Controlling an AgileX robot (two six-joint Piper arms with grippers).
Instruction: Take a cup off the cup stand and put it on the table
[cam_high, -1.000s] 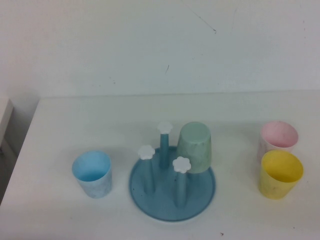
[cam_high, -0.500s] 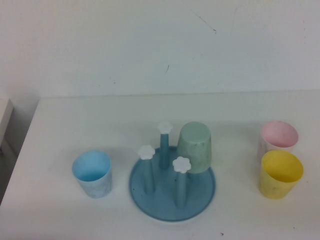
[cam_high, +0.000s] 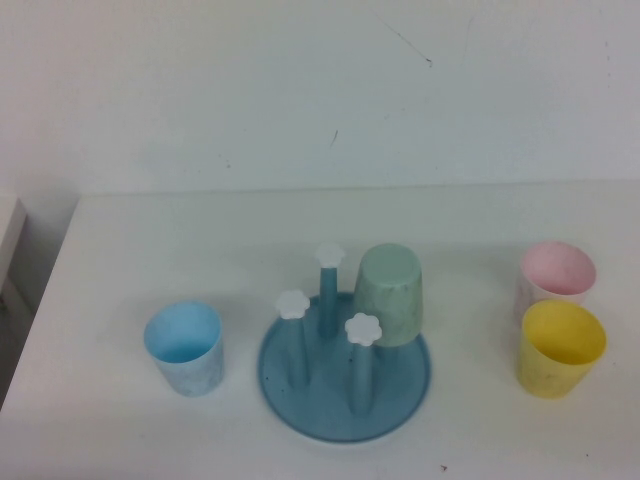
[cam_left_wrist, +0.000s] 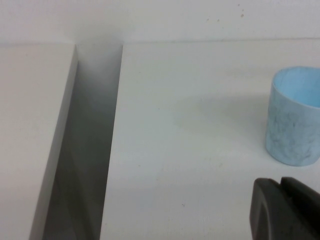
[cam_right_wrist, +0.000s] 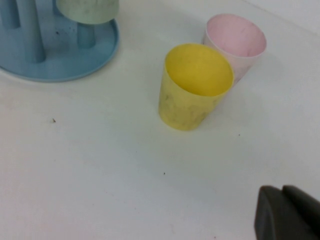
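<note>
The cup (cam_high: 184, 348): light blue plastic, matt, its outer wall faintly speckled with darker flecks, as the left wrist view (cam_left_wrist: 296, 118) shows. The cup stand (cam_high: 344, 375): blue plastic tray with a smooth, slightly glossy floor; 3 bare pegs carry white plastic flower-shaped caps (cam_high: 364, 328). Pale green cup (cam_high: 389, 296): matt plastic, lightly mottled. Yellow cup (cam_right_wrist: 194, 87): matt plastic with small dark scuffs on the wall. Pink cup (cam_right_wrist: 236, 42): matt plastic, smooth inside. The table (cam_high: 120, 260): plain white, smooth, low sheen, dotted with a few dark specks. Left gripper (cam_left_wrist: 289, 210) and right gripper (cam_right_wrist: 287, 214): dark, matt, closed fingers.
</note>
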